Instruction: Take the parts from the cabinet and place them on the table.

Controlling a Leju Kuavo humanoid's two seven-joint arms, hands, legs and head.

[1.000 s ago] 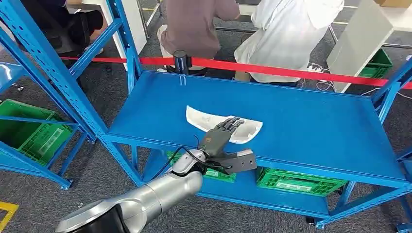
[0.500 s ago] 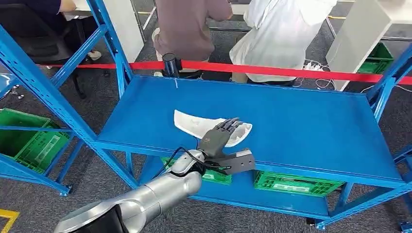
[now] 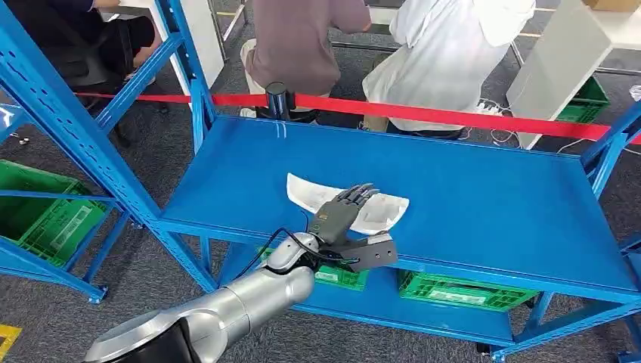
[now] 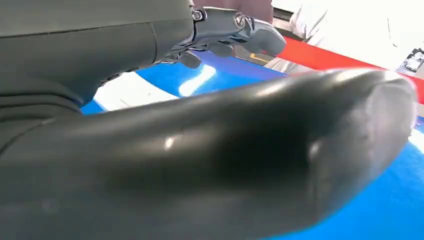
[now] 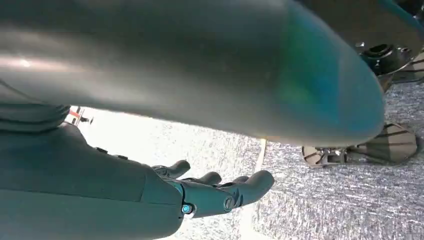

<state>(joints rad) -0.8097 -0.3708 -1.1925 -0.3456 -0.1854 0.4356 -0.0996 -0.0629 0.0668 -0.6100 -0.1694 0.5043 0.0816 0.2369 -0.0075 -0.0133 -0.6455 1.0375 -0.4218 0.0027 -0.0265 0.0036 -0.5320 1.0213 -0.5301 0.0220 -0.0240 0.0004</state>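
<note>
A flat white curved part [image 3: 308, 192] lies near the front edge of the blue shelf [image 3: 484, 197]. My left hand [image 3: 342, 213] reaches over that edge, and its dark fingers [image 3: 358, 196] stretch across the middle of the part. In the left wrist view the thick thumb [image 4: 210, 150] stands apart from the fingers [image 4: 235, 25], with the white part [image 4: 125, 92] between and beyond them; I cannot tell whether the fingers touch it. My right hand [image 5: 200, 192] hangs over grey floor, fingers loosely apart, holding nothing.
Red barrier tape [image 3: 453, 115] runs behind the shelf, with two people seated beyond it. Green crates [image 3: 461, 289] sit on the lower shelf; another [image 3: 41, 212] stands in the left rack. Blue uprights [image 3: 83, 128] flank the left side.
The whole picture has swayed left and back, so the camera moved. My left hand stays in the same place over the white part.
</note>
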